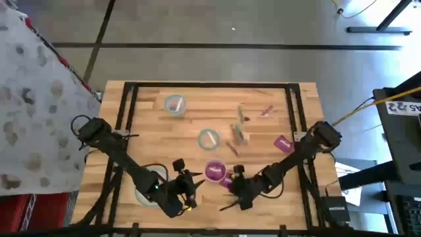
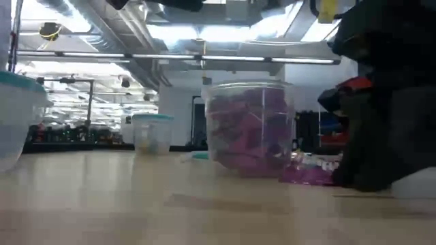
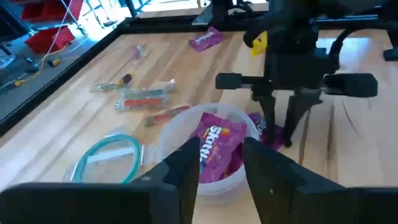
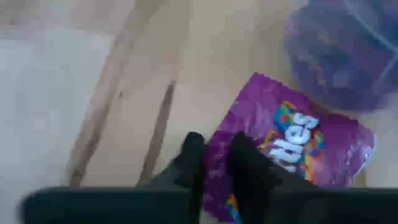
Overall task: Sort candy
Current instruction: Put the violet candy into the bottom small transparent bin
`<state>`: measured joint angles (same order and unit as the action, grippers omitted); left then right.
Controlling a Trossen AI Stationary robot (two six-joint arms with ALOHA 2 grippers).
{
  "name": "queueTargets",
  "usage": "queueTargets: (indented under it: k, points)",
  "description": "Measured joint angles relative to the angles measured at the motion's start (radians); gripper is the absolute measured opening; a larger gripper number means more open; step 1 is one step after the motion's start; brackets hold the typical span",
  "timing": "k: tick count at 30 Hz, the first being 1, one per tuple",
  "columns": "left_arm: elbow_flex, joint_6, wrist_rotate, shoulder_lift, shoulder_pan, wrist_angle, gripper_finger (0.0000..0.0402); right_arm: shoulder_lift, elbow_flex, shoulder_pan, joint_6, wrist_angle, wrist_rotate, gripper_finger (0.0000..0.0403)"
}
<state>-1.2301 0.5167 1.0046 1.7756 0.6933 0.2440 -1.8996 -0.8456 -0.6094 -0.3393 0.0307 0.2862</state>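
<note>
The candy is spread over the wooden table. A clear bowl (image 1: 216, 162) near the front holds several magenta-purple packets (image 3: 219, 140). One more purple packet (image 4: 292, 143) lies flat on the table, right of that bowl. My right gripper (image 4: 217, 163) reaches down to this packet and is closing on its edge. My left gripper (image 3: 221, 171) hovers open just left of the bowl, above rim height, with nothing between its fingers. Thin greenish and reddish pieces (image 3: 146, 99) lie farther back. My right gripper is closing to pinch the loose purple packet by its edge (image 4: 216, 146), the one away from the bowl, between its two fingers. The fingers (image 3: 297, 112) slant down from above. The packet lies flat on the table beside the bowl.
Two more teal-rimmed bowls stand behind, one mid-table (image 1: 208, 138) and one far left (image 1: 174, 104). Another shows under my left arm (image 1: 143, 195). A purple packet (image 1: 283, 143) and a pink piece (image 1: 266, 110) lie to the right. Black rails (image 1: 125, 125) frame the table.
</note>
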Motion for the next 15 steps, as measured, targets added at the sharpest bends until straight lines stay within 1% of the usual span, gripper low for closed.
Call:
queueTargets:
  k: [4, 6, 9, 12, 15]
  points:
    - [0.0, 0.0, 0.0, 0.0, 0.0, -0.001, 0.0107, 0.02, -0.04, -0.014, 0.006, -0.062, 0.003, 0.0003]
    - [0.0, -0.001, 0.0, 0.0, 0.0, -0.001, 0.0107, 0.048, -0.069, -0.027, 0.01, -0.141, 0.027, 0.0001]
    - [0.0, 0.0, 0.0, 0.0, 0.0, 0.0, 0.0107, 0.103, -0.123, -0.052, 0.012, -0.28, 0.092, 0.0]
    - [0.0, 0.0, 0.0, 0.0, 0.0, 0.001, 0.0107, 0.162, -0.177, -0.084, 0.012, -0.404, 0.184, 0.0]
    - [0.0, 0.0, 0.0, 0.0, 0.0, 0.002, 0.0107, 0.193, -0.208, -0.11, 0.013, -0.459, 0.244, 0.0]
